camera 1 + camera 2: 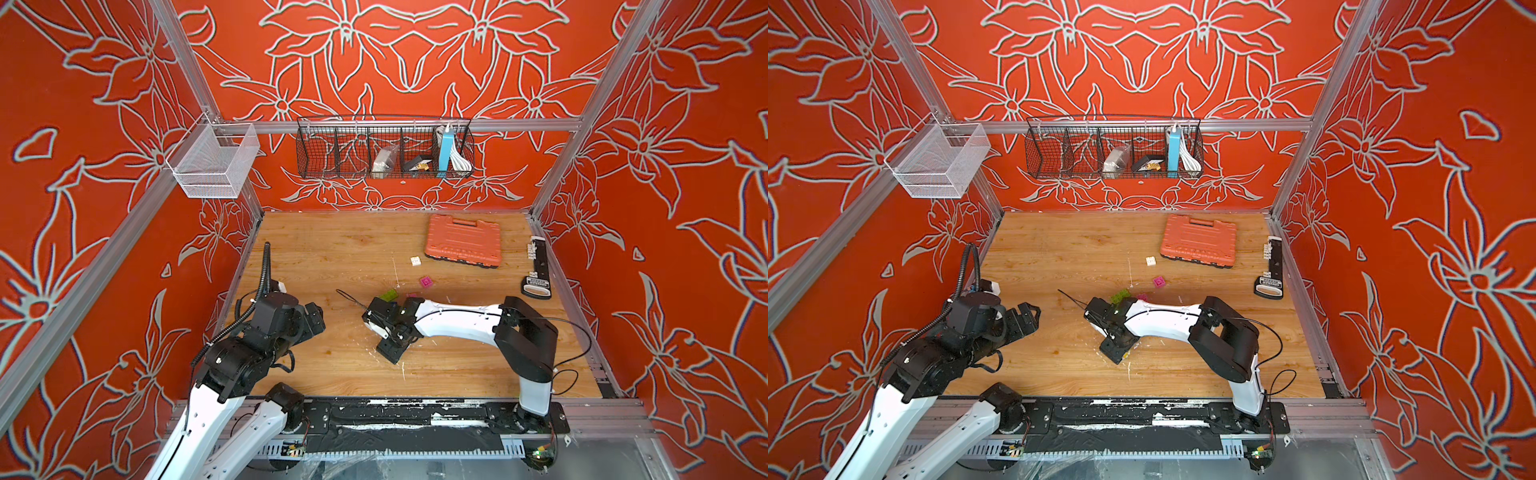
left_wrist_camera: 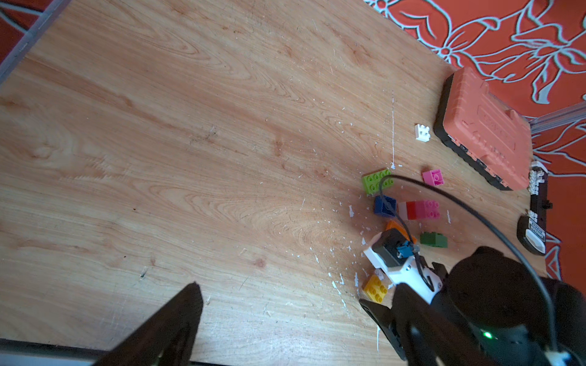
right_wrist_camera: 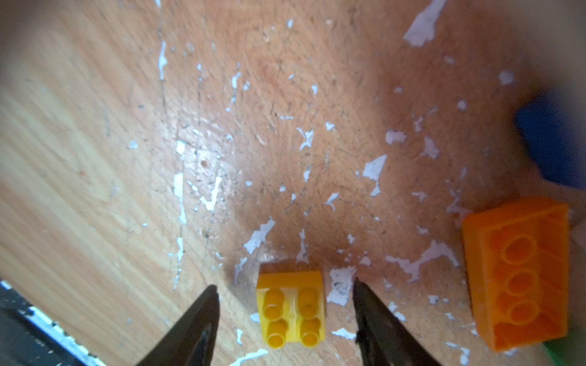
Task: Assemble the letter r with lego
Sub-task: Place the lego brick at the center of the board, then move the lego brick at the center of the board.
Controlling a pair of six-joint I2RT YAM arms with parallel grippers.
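While right fingers gape — yellow brick sits between.

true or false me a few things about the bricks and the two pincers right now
1. The yellow brick lies studs up between the fingers of the right pincer. True.
2. The right pincer is shut on the yellow brick. False: its jaws stand apart with a gap on each side, and the brick rests on the table.
3. The orange brick near it lies hollow side up. True.
4. The left pincer holds a brick. False: it is open and empty over bare wood.
5. The white brick sits on top of the orange case. False: it lies on the table beside the case.
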